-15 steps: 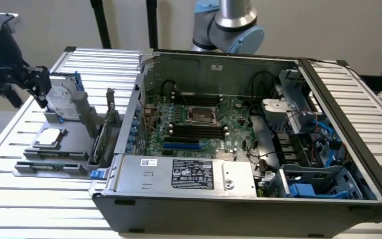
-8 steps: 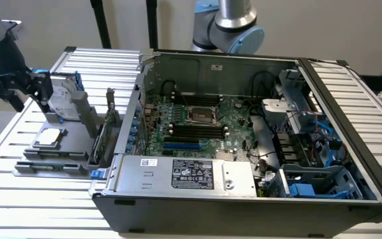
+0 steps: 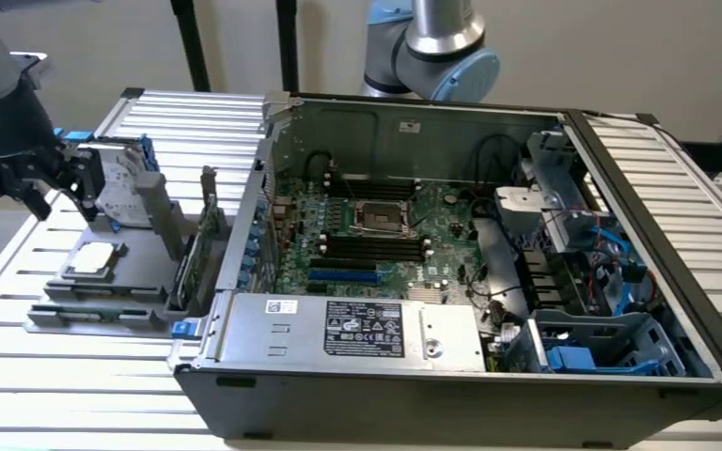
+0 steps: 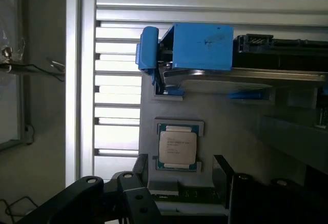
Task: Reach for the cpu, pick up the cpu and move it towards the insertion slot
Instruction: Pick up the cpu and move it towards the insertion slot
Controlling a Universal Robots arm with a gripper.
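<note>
The cpu (image 3: 94,260), a small square chip with a silver-grey top, lies flat in a recess of the grey holder (image 3: 135,246) on the slatted table, at the exterior view's left. My gripper (image 3: 63,209) hangs above and a little behind it, open and holding nothing. In the wrist view the cpu (image 4: 177,146) lies below the camera, and my two dark fingers (image 4: 221,175) stand apart on either side of it, well clear. The insertion slot (image 3: 380,218), a shiny metal frame with a dark centre, sits in the middle of the motherboard inside the open computer case.
A silver hard drive with blue rails (image 3: 120,180) stands upright on the holder just behind the cpu, close to my fingers. The silver-grey case wall (image 3: 229,254) rises between holder and motherboard. Another arm (image 3: 443,47) stands behind the case. The power supply (image 3: 349,329) fills the case front.
</note>
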